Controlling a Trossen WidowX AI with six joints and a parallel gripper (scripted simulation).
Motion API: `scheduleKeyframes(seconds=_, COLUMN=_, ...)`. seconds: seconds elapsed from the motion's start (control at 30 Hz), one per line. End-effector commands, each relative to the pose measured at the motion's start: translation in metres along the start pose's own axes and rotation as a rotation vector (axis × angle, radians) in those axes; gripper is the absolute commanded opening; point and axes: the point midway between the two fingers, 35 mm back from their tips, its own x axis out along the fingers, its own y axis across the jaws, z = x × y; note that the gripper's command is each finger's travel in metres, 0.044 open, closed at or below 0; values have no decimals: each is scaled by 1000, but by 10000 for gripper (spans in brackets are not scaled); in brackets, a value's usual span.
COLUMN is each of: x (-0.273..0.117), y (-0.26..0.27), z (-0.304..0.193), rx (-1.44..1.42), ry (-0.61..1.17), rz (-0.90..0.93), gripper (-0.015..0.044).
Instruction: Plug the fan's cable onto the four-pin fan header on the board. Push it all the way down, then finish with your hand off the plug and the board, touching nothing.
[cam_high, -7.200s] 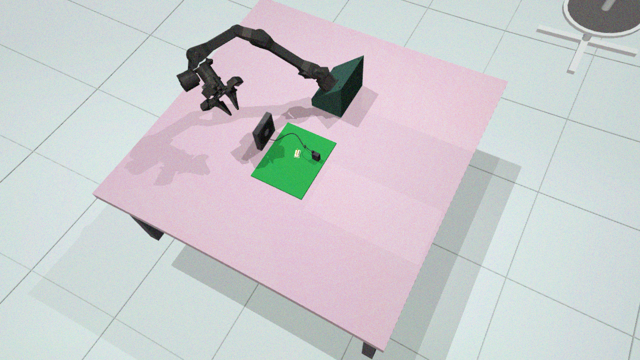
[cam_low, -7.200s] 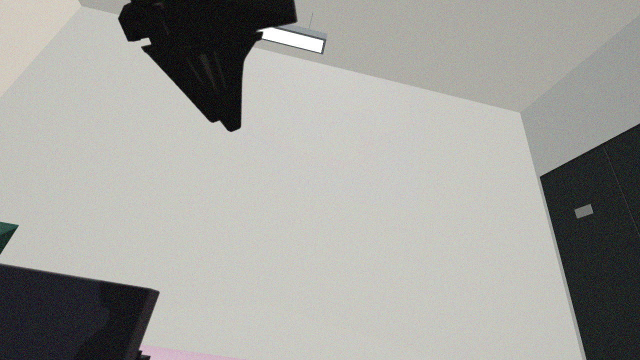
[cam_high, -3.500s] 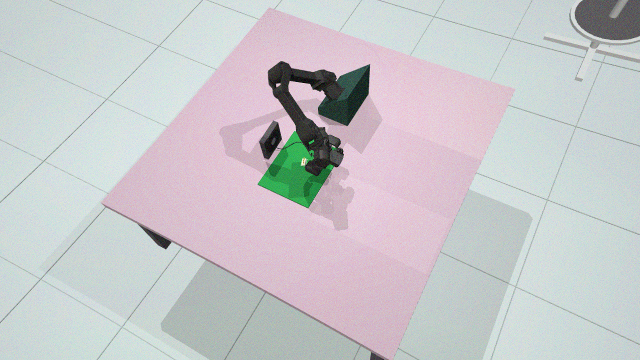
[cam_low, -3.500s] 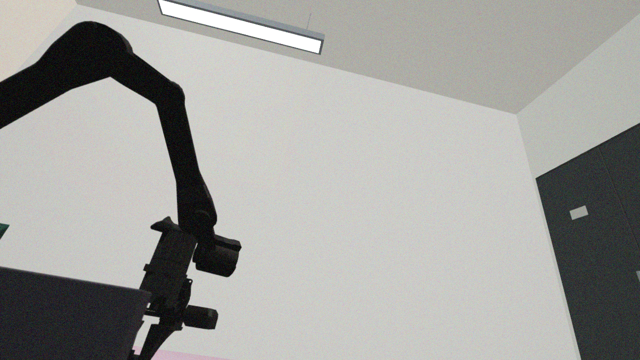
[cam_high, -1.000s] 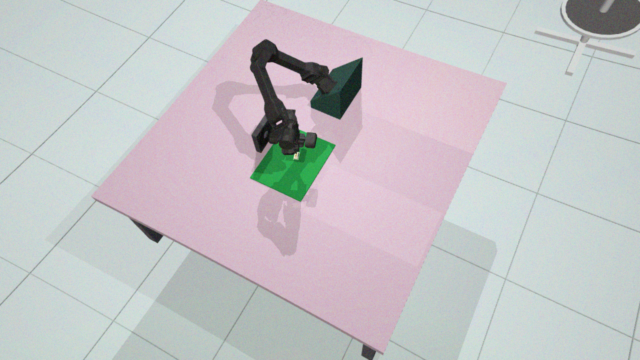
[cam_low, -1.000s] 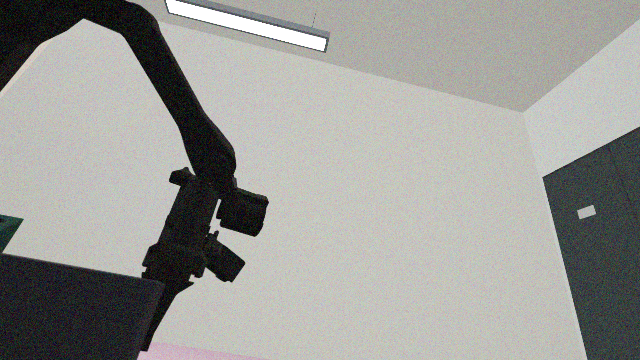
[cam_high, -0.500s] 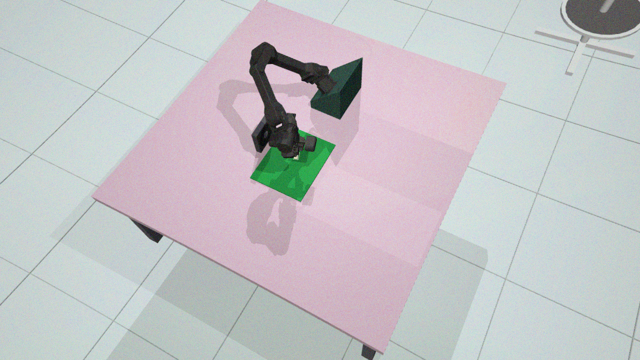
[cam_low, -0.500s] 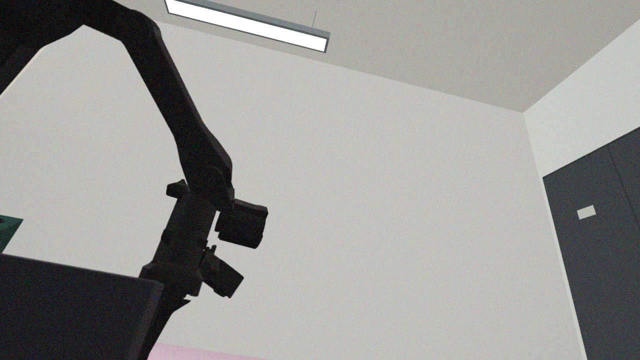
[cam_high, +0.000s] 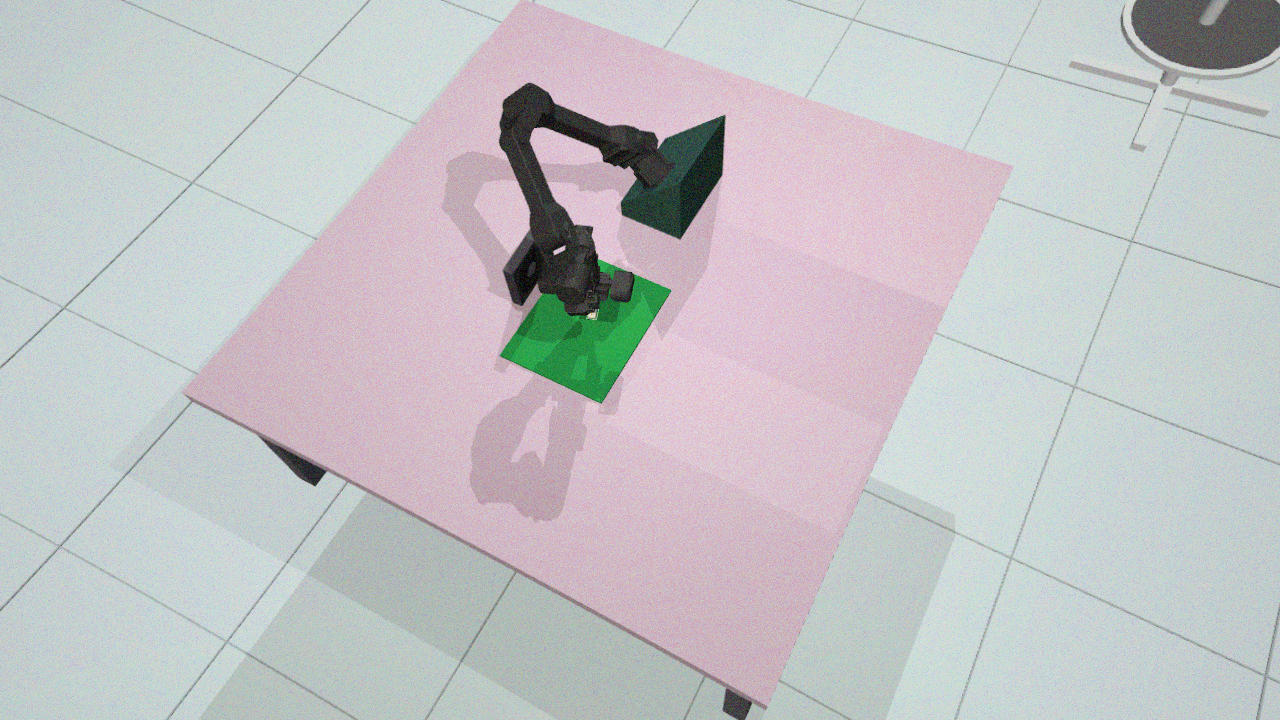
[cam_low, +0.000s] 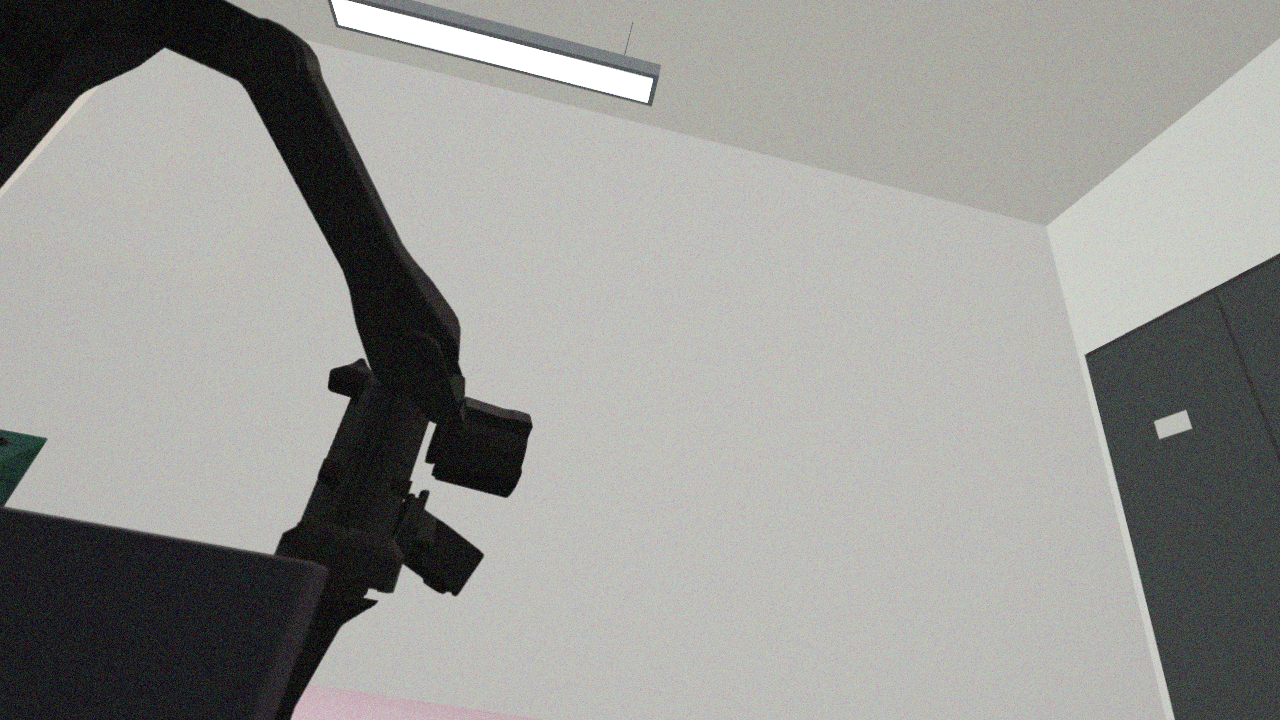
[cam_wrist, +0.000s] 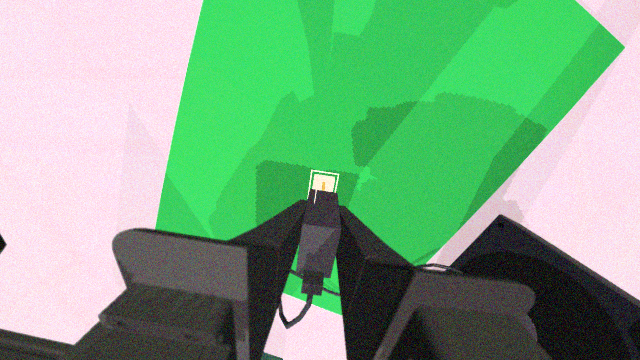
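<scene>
My gripper (cam_wrist: 321, 209) is shut on the fan's dark plug (cam_wrist: 318, 242). The plug's far end overlaps the near part of the cream four-pin header (cam_wrist: 324, 177) (cam_high: 592, 315) in the wrist view. A bit of orange pin and part of the white outline around the header show beyond the plug. The header is on the green board (cam_wrist: 225, 150) (cam_high: 640, 313). I cannot tell the plug's height or whether it touches the header. The thin dark cable (cam_wrist: 288, 326) loops behind the plug. The exterior view does not show the plug or header.
The dark square fan (cam_high: 516, 279) (cam_wrist: 500, 242) (cam_low: 134, 617) stands upright beside the board, close to my arm. The arm's dark green wedge base (cam_high: 698, 183) is behind the board on the pink table (cam_high: 805, 268).
</scene>
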Motion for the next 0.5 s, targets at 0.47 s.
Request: scheduleKeyframes(seconds=0.47, x=1, y=-1, z=2, rx=4, ry=2, rz=-4, gripper=0)
